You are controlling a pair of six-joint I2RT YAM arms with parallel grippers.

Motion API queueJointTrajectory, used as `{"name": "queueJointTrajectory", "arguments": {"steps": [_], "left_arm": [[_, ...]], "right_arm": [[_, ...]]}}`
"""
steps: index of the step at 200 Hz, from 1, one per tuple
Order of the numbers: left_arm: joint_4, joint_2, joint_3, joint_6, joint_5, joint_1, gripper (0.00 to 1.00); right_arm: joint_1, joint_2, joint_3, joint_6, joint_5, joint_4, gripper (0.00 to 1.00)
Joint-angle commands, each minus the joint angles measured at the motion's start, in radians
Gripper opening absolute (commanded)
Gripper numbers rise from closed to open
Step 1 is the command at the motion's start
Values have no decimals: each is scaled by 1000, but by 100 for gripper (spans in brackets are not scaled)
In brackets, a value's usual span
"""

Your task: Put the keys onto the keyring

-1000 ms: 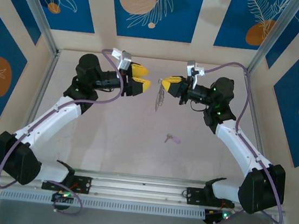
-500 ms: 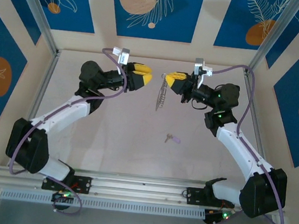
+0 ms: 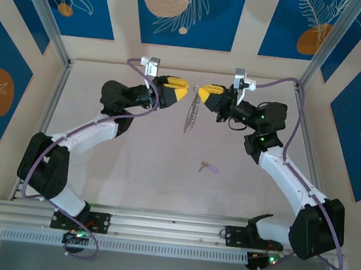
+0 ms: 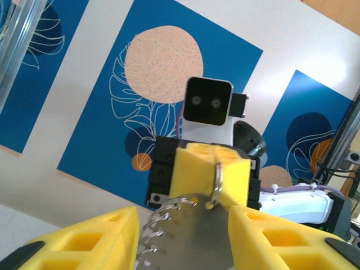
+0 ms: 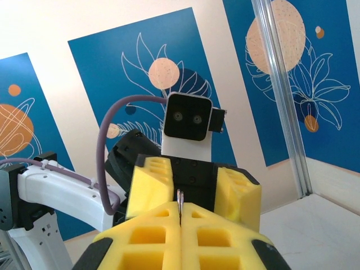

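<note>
Moved in since a second ago: left end effector (image 3: 184, 92), open jaws just short of the keyring (image 3: 191, 115); it is not grasping it. Keyring hangs mid-air. Right end effector (image 3: 202, 92) clenched on its top loop. Key (image 3: 207, 167) flat on counter (image 3: 137, 163).

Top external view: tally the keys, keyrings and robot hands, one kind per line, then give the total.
key: 1
keyring: 1
hands: 2 (left hand, right hand)
total: 4
</note>
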Motion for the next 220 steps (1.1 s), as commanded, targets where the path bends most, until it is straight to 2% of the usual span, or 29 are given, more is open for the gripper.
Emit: {"name": "queueJointTrajectory", "arguments": {"steps": [1, 150, 220], "left_arm": [[78, 8, 40, -18, 8, -10, 45], [71, 36, 71, -31, 39, -30, 40], [64, 40, 76, -28, 54, -41, 33]], "right_arm": [[12, 9, 12, 13, 29, 50, 0], [33, 33, 20, 13, 27, 50, 0], [36, 34, 20, 9, 29, 44, 0]]}}
